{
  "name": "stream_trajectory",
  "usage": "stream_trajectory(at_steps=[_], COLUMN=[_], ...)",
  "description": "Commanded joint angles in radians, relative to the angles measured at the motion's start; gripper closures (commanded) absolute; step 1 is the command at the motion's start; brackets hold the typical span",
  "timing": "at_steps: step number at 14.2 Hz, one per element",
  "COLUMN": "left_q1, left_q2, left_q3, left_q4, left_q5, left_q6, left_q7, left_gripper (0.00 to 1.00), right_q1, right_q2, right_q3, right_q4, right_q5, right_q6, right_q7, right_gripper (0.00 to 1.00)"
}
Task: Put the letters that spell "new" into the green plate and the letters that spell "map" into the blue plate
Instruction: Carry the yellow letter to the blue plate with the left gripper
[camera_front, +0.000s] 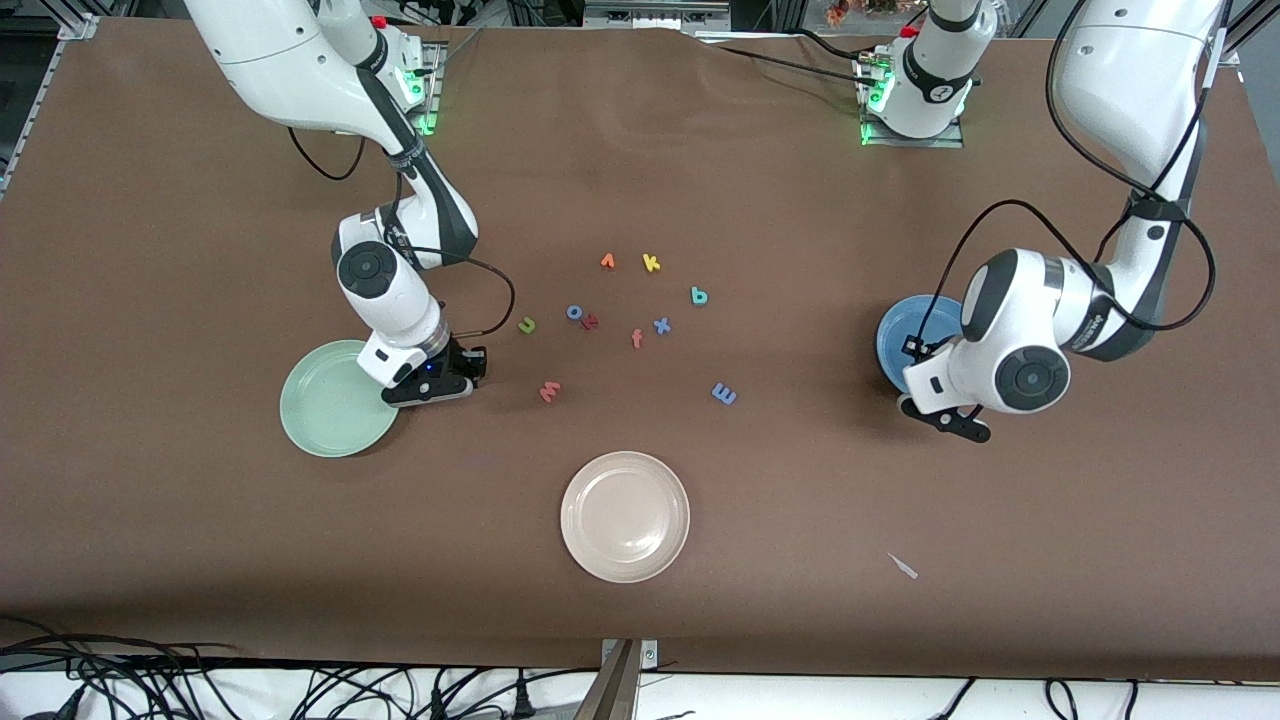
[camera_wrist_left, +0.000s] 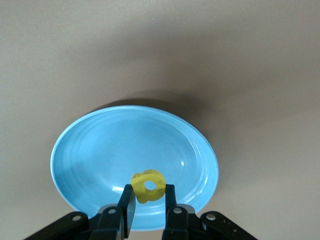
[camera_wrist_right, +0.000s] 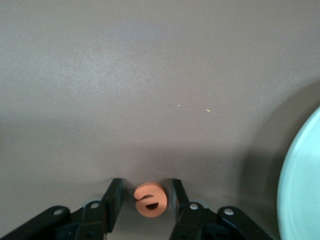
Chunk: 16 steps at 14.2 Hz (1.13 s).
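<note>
- Left gripper (camera_wrist_left: 149, 200) is clamped on the small yellow foam letter a (camera_wrist_left: 148, 186), hanging over the round medium-blue plate (camera_wrist_left: 100, 150), toward its 6 o'clock rim; released here, the letter might bounce out.
- Right gripper (camera_wrist_right: 147, 202), beside the pale mint-green plate (camera_wrist_right: 302, 190), has its fingers part-open around the orange foam letter e (camera_wrist_right: 150, 199), gaps showing; it could squirt free.
- No brand or label is readable; the scattered letters are the only legible writing.

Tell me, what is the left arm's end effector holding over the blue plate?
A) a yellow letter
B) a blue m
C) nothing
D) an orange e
A: in the left wrist view the left end effector pinches a yellow letter above the blue plate.
</note>
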Motion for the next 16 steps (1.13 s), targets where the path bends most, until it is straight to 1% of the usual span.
stream_trajectory(at_steps=[1, 2, 3, 4, 5, 6, 7, 8, 9, 10, 13, 14, 16], left_q1=[0.043, 0.051, 0.063, 0.063, 0.062, 0.063, 0.054, 0.042, 0.025, -0.005, -0.110, -0.151, -0.234], left_q2=[-0.153, -0.177, -0.196, -0.190, -0.187, -0.187, -0.184, -0.164, -0.140, -0.132, -0.084, -0.064, -0.011], left_q3=[-0.015, -0.015, -0.015, -0.015, -0.015, -0.017, -0.017, -0.017, -0.023, -0.026, -0.026, -0.026, -0.026], left_q4=[-0.239, -0.317, -0.383, -0.385, -0.370, -0.338, -0.293, -0.238, -0.198, -0.184, -0.135, -0.121, -0.089], left_q5=[0.027, 0.027, 0.027, 0.027, 0.025, 0.019, -0.022, -0.093, -0.153, -0.197, -0.209, -0.208, -0.209], left_q6=[0.170, 0.265, 0.355, 0.361, 0.346, 0.314, 0.260, 0.213, 0.192, 0.195, 0.240, 0.284, 0.373], left_q7=[0.002, 0.003, 0.002, 0.002, 0.000, 0.000, -0.006, -0.036, -0.088, -0.172, -0.427, -0.548, -0.795], left_gripper=[0.85, 0.83, 0.78, 0.41, 0.00, 0.00, 0.00, 0.00, 0.00, 0.00, 0.00, 0.00, 0.00], right_q1=[0.000, 0.000, 0.000, 0.000, 0.000, 0.000, -0.001, -0.001, -0.001, -0.004, -0.004, -0.004, -0.009], right_q2=[-0.016, -0.016, -0.017, -0.017, -0.022, -0.030, -0.045, -0.057, -0.068, -0.082, -0.102, -0.102, -0.102], right_q3=[-0.004, -0.004, -0.006, -0.012, -0.012, -0.022, -0.035, -0.050, -0.062, -0.068, -0.117, -0.137, -0.168], right_q4=[-0.049, -0.049, -0.049, -0.049, -0.049, -0.048, -0.045, -0.037, -0.026, -0.010, 0.075, 0.101, 0.118], right_q5=[-0.011, -0.011, -0.011, -0.011, -0.011, -0.011, -0.011, -0.011, -0.010, -0.010, -0.010, -0.010, -0.008], right_q6=[0.015, 0.015, 0.015, 0.015, 0.013, 0.012, 0.001, -0.029, -0.062, -0.101, -0.252, -0.292, -0.307], right_q7=[-0.015, -0.015, -0.024, -0.030, -0.038, -0.055, -0.082, -0.111, -0.139, -0.168, -0.265, -0.301, -0.369], right_gripper=[0.66, 0.72, 0.75, 0.76, 0.76, 0.76, 0.76, 0.76, 0.76, 0.76, 0.76, 0.76, 0.76])
